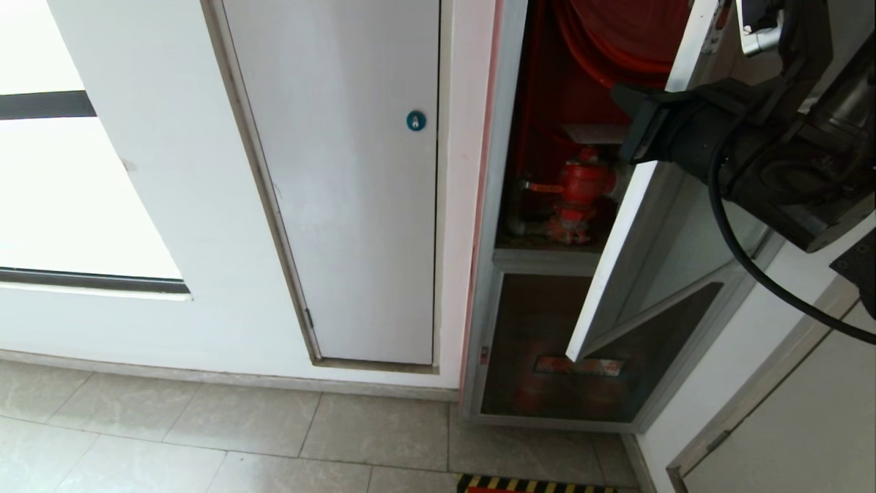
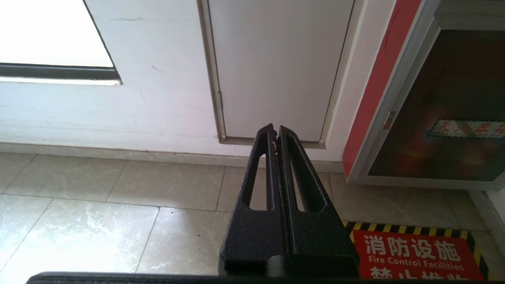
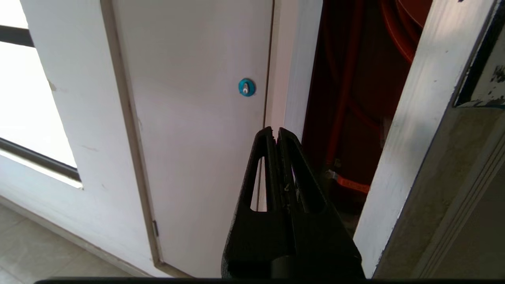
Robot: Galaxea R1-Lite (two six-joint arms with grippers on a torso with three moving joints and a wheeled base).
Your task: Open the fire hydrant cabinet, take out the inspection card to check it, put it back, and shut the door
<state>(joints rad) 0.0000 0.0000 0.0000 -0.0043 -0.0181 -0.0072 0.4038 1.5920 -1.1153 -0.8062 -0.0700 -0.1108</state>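
The fire hydrant cabinet (image 1: pixel 489 205) stands at the right with its red inside showing. Its door (image 1: pixel 629 253) is swung partly out, pale edge toward me; the same edge (image 3: pixel 418 118) fills one side of the right wrist view. My right gripper (image 1: pixel 628 124) is shut and empty, its tips at the door's free edge, in front of the gap. In its own view the right gripper (image 3: pixel 275 130) points at the cabinet's left frame. A pale flat piece (image 1: pixel 592 133) sits above the red valve (image 1: pixel 582 185); I cannot tell if it is the inspection card. My left gripper (image 2: pixel 275 128) is shut, pointing forward well above the floor.
A white panel with a blue round lock (image 1: pixel 415 121) is left of the cabinet. Below the open door is a smaller glass door with a red strip label (image 1: pixel 578 366). Coiled red hose (image 1: pixel 616 41) fills the cabinet's top. A red floor sign (image 2: pixel 414 256) lies before it.
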